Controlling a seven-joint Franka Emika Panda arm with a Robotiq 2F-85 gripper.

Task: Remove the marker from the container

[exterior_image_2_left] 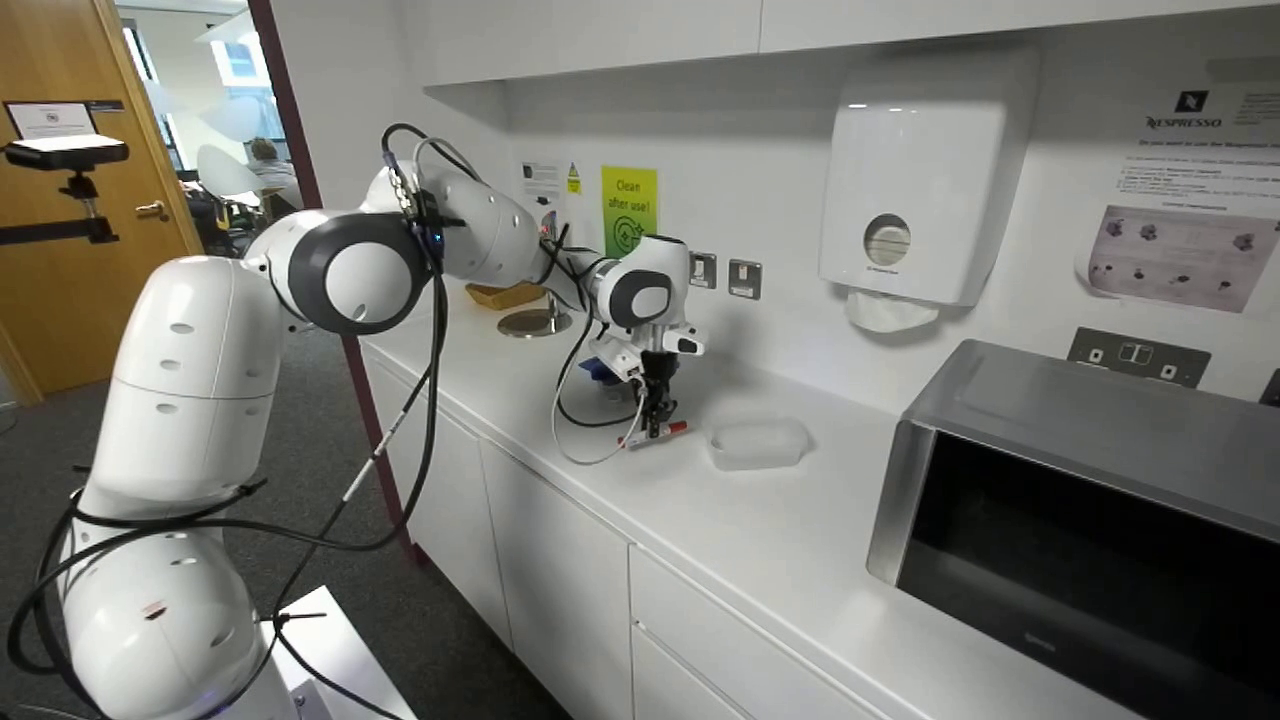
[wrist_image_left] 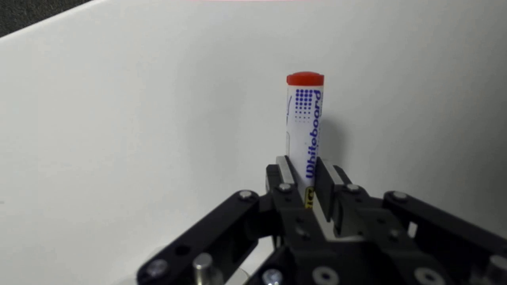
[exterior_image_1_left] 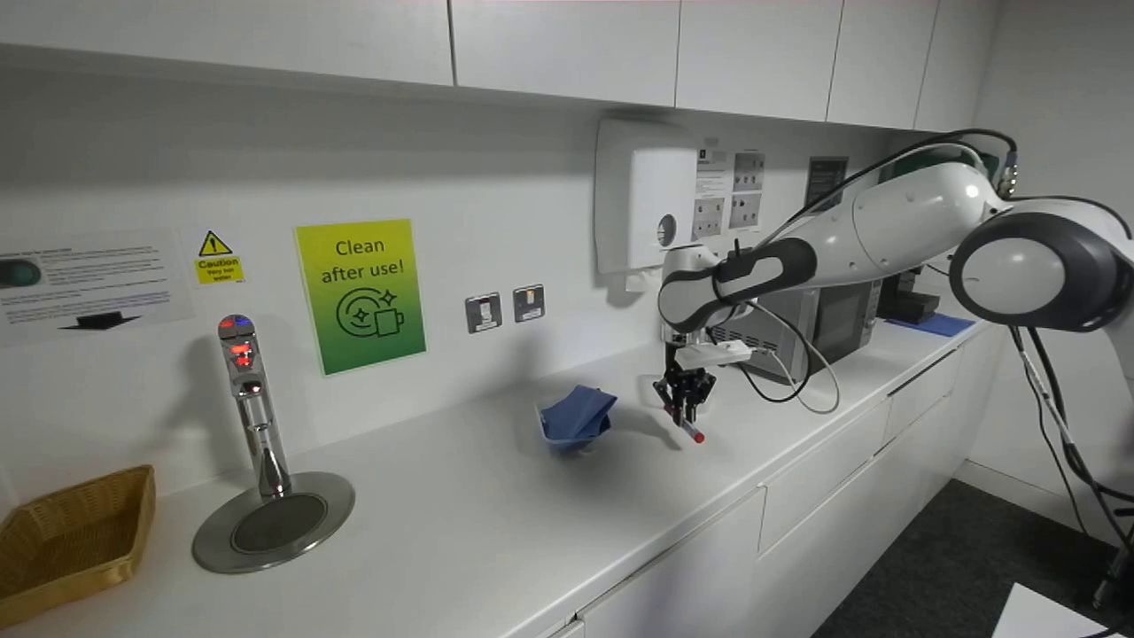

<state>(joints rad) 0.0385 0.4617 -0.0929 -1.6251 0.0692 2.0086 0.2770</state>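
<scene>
In an exterior view, the arm is found leaning from 8 o'clock towards 1 o'clock, bent at the elbow, with the wrist at 3 o'clock from it. The gripper hangs below the wrist, directed at 6 o'clock. In the wrist view, both fingers point to 12 o'clock, clamped on opposite sides of the marker.

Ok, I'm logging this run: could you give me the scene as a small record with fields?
Container with blue contents: on the counter
See-through tub: in an exterior view, between gripper and microwave
Gripper: closed on the marker
Marker: white, red ends, outside both container and tub
Marker touching counter: cannot tell
Basket: beside the tap
</scene>
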